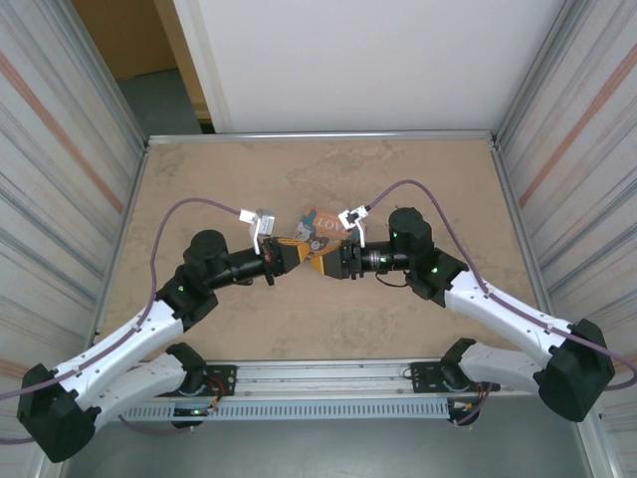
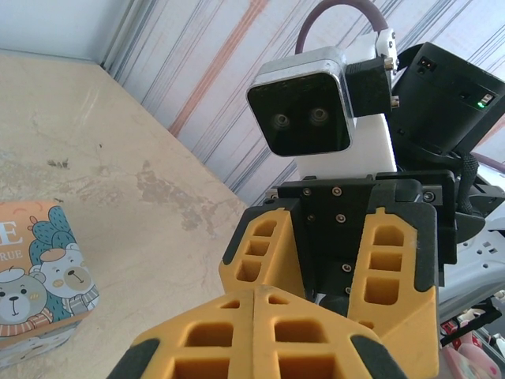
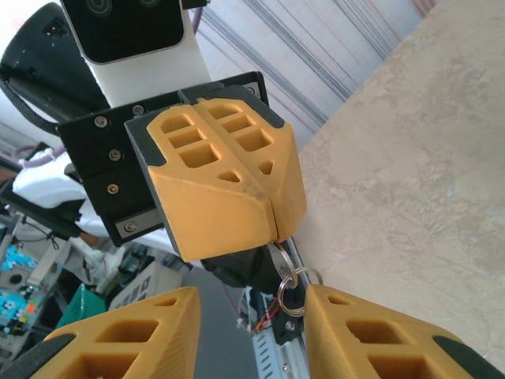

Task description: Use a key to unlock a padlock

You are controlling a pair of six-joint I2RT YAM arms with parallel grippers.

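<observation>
**Now the key is up, and the handover wants a steady hand**

Nearest the arm bases, the two grippers meet nose to nose over the table (image 1: 199, 179). The left gripper (image 3: 274, 230) has its fingers pressed together on a small metal key (image 3: 278, 257), and the key's ring (image 3: 292, 286) dangles free below. The right gripper (image 3: 251, 332) faces it with its fingers spread and nothing between them. The ring hangs just above that gap, close to one finger.

To my eye the step in hand is passing the key from the left gripper to the right. That calls for keeping the left pinch firm so the key does not swivel. The right side should come in slowly and squarely, and it should close on the loose ring.

The padlock itself I cannot pick out for certain. A dark lump (image 3: 237, 270) sits just behind the left fingertips and may be it, but it is too hidden to say.

Just beyond the grippers stands the orange-and-teal box (image 2: 39, 284) with its cartoon bears. Whether its lid is on, and whether anything lies inside, I cannot tell.
</observation>
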